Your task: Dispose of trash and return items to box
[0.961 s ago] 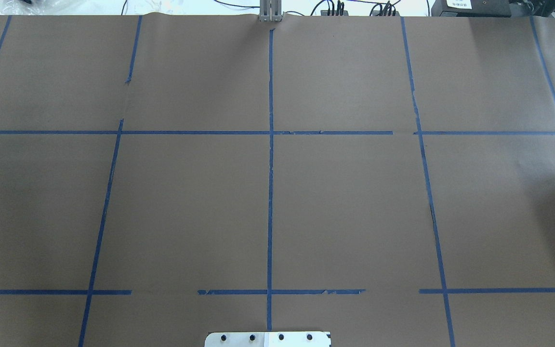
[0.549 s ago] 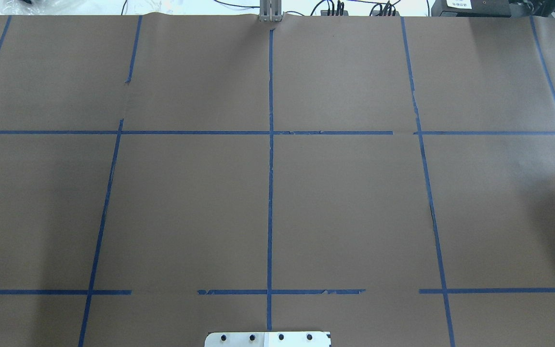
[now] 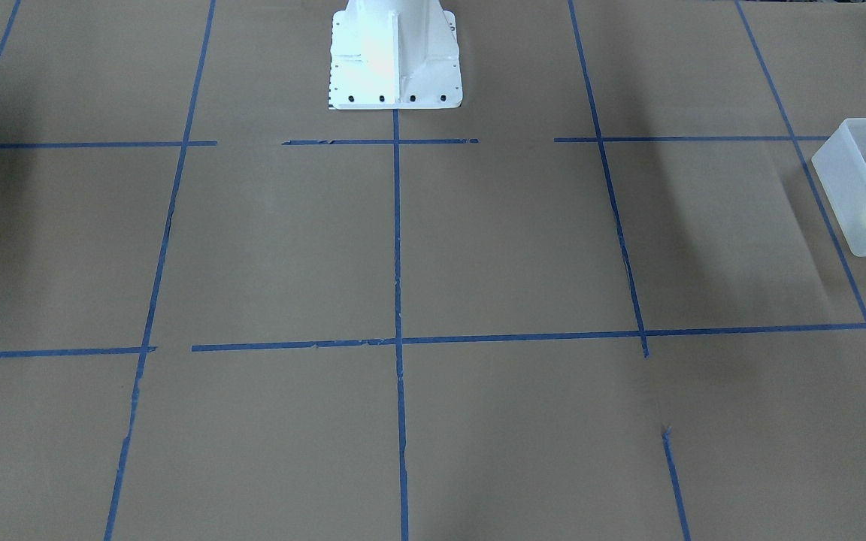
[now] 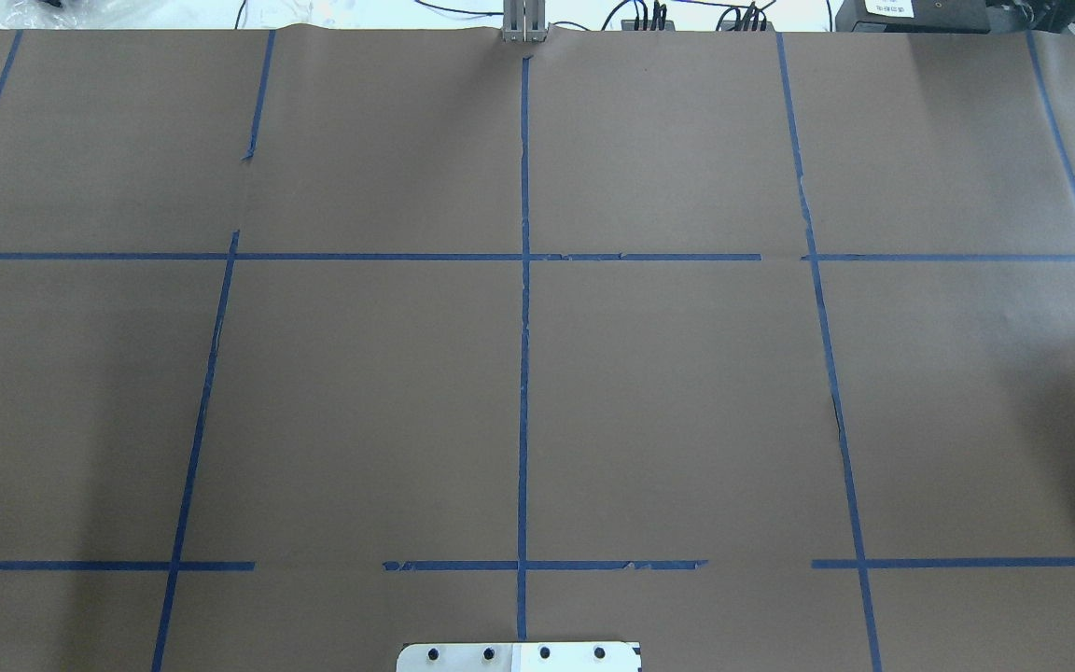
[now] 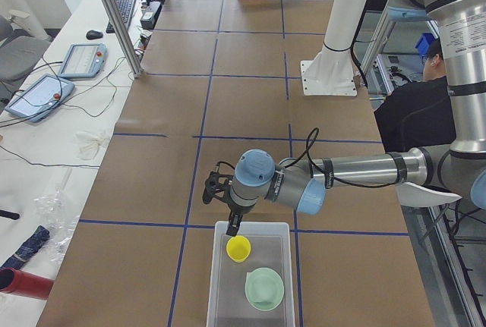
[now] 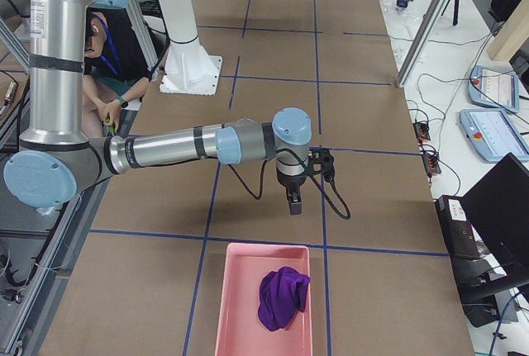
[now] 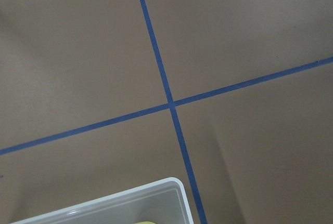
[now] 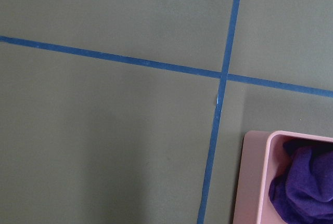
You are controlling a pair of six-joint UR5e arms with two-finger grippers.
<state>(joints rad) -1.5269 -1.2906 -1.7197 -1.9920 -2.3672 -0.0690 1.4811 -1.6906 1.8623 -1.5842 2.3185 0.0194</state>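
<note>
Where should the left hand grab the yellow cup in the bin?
Pinch the yellow cup by its rim from above, one finger inside. It seems to stand mouth-up, and the bin walls block a side approach. Keep away from the green bowl.

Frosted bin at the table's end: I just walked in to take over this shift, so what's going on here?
The yellow cup and the mint-green bowl both sit inside the frosted bin. The left end effector hangs just above the bin's rim, beside the cup, with nothing visibly in it. At the other end, the right end effector hangs over the table, short of a pink tray holding a purple cloth. Whether either end effector is open or shut cannot be told.
</note>
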